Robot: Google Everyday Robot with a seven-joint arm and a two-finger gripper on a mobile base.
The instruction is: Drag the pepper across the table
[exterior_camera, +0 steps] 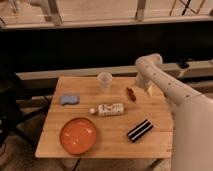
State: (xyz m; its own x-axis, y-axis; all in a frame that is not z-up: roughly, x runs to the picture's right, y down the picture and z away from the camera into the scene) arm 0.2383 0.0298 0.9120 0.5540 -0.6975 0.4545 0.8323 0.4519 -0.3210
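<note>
The pepper (131, 93) lies on the far right part of the table (114, 144), right of the cup (104, 80) and well apart from the plate (78, 135). Its long axis runs from far-left to near-right. The gripper (149, 90) hangs just beside it, on its right in the view, near the table's right edge, fingers spread and holding nothing. The 1 arm probably needs a short shift left and down.
</note>
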